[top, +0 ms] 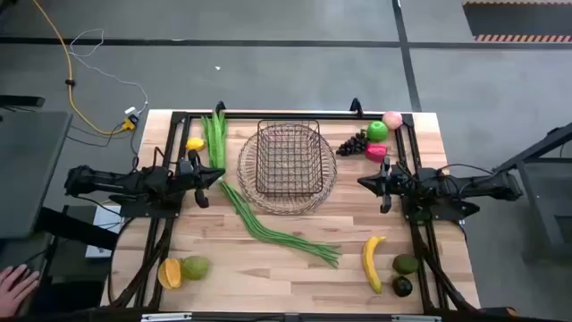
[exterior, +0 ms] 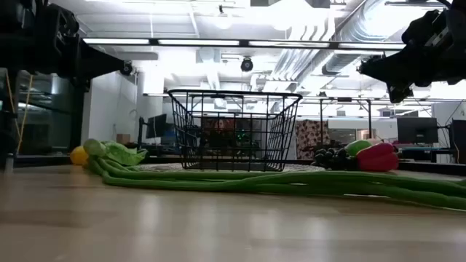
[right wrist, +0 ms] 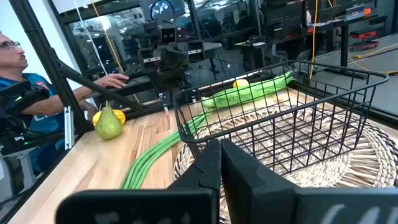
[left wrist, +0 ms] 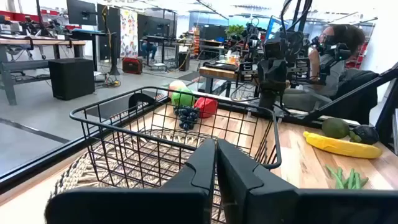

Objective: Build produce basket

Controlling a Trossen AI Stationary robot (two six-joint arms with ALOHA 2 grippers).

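The dark wire basket (top: 288, 159) stands empty on a round woven mat (top: 255, 199) at the table's middle. Long green beans (top: 273, 229) lie on the wood in front of it, and more greens (top: 214, 134) and a lemon (top: 195, 143) lie at the far left. Grapes (top: 354, 143), a green apple (top: 377, 131), a pink apple (top: 391, 119) and a red fruit (top: 376, 151) lie at the far right. A banana (top: 373, 261) and two avocados (top: 405, 265) lie near right. My left gripper (top: 217, 176) hovers shut left of the basket; my right gripper (top: 362, 182) hovers shut to its right. Both are empty.
An orange fruit (top: 169, 273) and a green pear (top: 196, 266) lie at the near left corner. A person's hand (top: 13, 286) shows off the table's left side, and a person sits beyond each side in the wrist views (right wrist: 18, 74). Bare wood lies along the near edge (top: 286, 286).
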